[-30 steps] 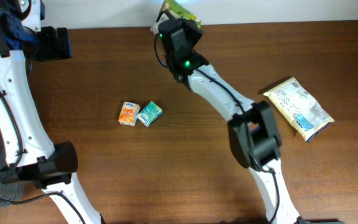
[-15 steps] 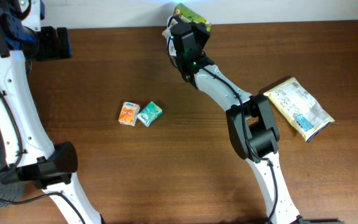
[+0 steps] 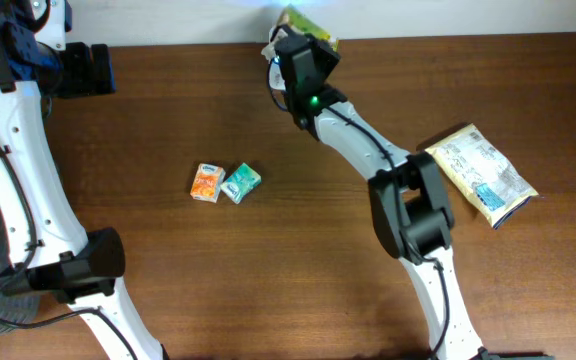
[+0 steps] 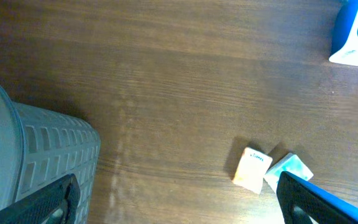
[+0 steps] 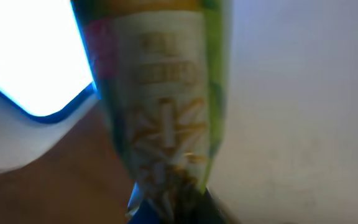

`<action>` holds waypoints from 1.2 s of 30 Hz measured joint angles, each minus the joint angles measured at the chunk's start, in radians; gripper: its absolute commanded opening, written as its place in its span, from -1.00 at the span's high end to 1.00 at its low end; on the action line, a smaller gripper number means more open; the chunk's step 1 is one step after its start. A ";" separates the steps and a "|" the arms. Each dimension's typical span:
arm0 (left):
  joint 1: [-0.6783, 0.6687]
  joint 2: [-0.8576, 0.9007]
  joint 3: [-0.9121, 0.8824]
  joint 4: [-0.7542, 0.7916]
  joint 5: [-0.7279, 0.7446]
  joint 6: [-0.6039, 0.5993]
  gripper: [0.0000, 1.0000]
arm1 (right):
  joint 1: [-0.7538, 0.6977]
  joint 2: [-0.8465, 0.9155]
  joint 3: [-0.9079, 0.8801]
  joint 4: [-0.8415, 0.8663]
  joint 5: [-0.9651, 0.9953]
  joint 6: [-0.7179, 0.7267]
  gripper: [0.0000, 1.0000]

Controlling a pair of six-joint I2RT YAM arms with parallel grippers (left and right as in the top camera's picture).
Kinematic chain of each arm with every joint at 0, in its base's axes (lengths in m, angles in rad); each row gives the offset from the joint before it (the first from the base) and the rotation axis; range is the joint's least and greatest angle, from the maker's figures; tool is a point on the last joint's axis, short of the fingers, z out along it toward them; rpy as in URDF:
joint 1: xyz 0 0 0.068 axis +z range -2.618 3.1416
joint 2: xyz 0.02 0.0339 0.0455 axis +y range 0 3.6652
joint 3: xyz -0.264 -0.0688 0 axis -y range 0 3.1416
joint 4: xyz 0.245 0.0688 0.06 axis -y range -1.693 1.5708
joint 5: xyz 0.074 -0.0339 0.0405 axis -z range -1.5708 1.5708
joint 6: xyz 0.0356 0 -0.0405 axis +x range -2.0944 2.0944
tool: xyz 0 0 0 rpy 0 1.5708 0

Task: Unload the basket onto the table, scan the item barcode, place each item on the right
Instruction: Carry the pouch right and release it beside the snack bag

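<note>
Nearest, low in the overhead frame, both arms rise from their bases and the table (image 3: 268,290) between them is bare wood. A little farther in, left of centre, a small orange box (image 3: 207,183) and a teal box (image 3: 240,183) lie touching. They look like items waiting for their turn. At the right edge lies a white-and-yellow pouch (image 3: 480,172), well apart from them.

The left fingers (image 4: 48,200) are spread wide and carry nothing. They hang high at the upper left, over a grey basket (image 4: 55,155), and their camera looks down at the two little boxes. That arm seems parked out of the way.

Farthest off, at the top centre of the overhead frame, the right arm reaches across the table to its far edge. The right fingers (image 3: 303,38) are clamped tight on the bottom seam of a green snack packet (image 3: 296,18), which sticks out beyond them. In the wrist view the packet's printed face sits just beside a bright blue-and-white unit (image 5: 33,68), probably the scanner. It is pinched by the end, I'd guess, to keep the printed panel uncovered. I can't make out a barcode in the blur.
</note>
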 measured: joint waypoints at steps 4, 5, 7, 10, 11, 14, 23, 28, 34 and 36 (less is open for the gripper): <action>0.000 0.000 0.000 0.005 0.000 0.000 -0.98 | -0.020 -0.433 0.030 -0.640 -0.418 0.469 0.92; 0.000 0.000 0.000 -0.001 0.000 0.000 -0.98 | -0.033 -0.477 0.026 -0.777 -0.473 0.533 0.92; 0.000 0.000 0.000 0.002 0.000 0.000 -0.98 | -0.106 -0.558 0.024 -1.019 -0.584 0.683 0.92; 0.000 0.000 0.000 0.002 0.000 0.000 -0.98 | -0.210 -0.568 0.001 -1.233 -0.638 0.791 0.92; 0.000 0.000 0.000 0.002 0.000 0.000 -0.98 | -0.235 -0.562 -0.038 -1.266 -0.646 0.809 0.92; 0.000 0.000 0.000 0.001 0.000 0.000 -0.98 | -0.286 -0.523 -0.218 -1.236 -0.666 0.835 0.92; 0.000 0.000 0.000 0.001 0.000 0.000 -0.98 | -0.441 -0.492 -0.646 -0.884 -0.636 0.710 0.92; 0.000 0.000 0.000 0.001 0.000 0.000 -0.98 | -0.517 -0.496 -0.659 -0.851 -0.617 0.683 0.58; 0.000 0.000 0.000 0.001 0.000 0.000 -0.98 | -0.550 -0.495 -0.603 -0.951 -0.636 0.688 -0.15; 0.000 0.000 0.000 0.001 0.000 0.000 -0.99 | -0.541 -0.495 -0.466 -1.058 -0.656 0.687 -0.15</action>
